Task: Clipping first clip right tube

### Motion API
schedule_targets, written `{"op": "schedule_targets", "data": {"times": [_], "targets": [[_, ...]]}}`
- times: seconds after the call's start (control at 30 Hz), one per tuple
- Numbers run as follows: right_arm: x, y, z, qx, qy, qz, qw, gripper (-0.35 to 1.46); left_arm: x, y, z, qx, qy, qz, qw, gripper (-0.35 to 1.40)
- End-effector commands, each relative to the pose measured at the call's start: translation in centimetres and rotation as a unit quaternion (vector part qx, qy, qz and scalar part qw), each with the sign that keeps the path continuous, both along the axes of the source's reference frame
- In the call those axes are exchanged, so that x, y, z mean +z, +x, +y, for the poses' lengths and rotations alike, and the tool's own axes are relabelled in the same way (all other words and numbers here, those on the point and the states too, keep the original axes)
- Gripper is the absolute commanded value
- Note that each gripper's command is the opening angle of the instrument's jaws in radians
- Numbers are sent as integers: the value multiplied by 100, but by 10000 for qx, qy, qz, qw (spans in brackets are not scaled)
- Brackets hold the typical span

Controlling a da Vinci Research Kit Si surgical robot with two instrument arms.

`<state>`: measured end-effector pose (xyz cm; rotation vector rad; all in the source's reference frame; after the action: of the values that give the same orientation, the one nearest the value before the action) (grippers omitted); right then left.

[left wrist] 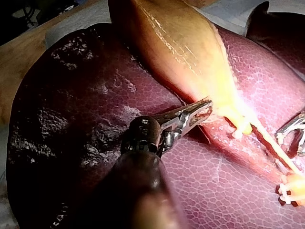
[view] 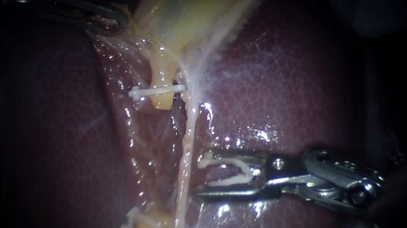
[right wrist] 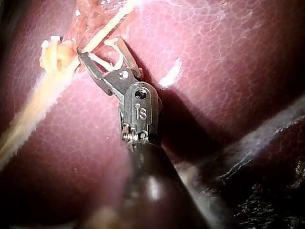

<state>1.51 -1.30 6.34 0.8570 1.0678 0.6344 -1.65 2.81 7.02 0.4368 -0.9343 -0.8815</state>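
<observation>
Right tube (view: 188, 145) beside right tool (view: 200, 175) (clip (view: 232, 180) loaded).

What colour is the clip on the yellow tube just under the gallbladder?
White. The clip shows best in the endoscope view.

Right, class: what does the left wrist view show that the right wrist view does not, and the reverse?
Left wrist only: the left instrument gripping the gallbladder, and the wooden bench. Right wrist only: the right instrument's wrist joint and shaft. Both: the liver, the thin tube, a clipped stump, and the white clip the right instrument carries.
</observation>
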Motion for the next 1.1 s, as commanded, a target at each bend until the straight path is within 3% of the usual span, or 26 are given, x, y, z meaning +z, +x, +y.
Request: {"op": "schedule_targets", "data": {"times": [0.03,0.17,0.43,0.73,0.87,1.1], "targets": [[3,2,-1,-13,26,4,10000,48,1,0,0,-1,-2,2,10000,-35],[12,13,-9,-65,114,52,9999,48,1,0,-1,-1,-3,3,10000,-35],[15,38,-24,-5,472,480,9977,48,1,0,-1,-2,-4,3,10000,-35],[-29,48,-26,29,833,1068,9908,48,2,0,-1,0,-5,2,10000,-35],[-50,49,-24,43,900,1219,9884,48,2,0,-1,0,-5,2,10000,-35],[-55,48,-22,27,926,1296,9872,44,2,0,-1,1,-4,2,10000,-35]]}}
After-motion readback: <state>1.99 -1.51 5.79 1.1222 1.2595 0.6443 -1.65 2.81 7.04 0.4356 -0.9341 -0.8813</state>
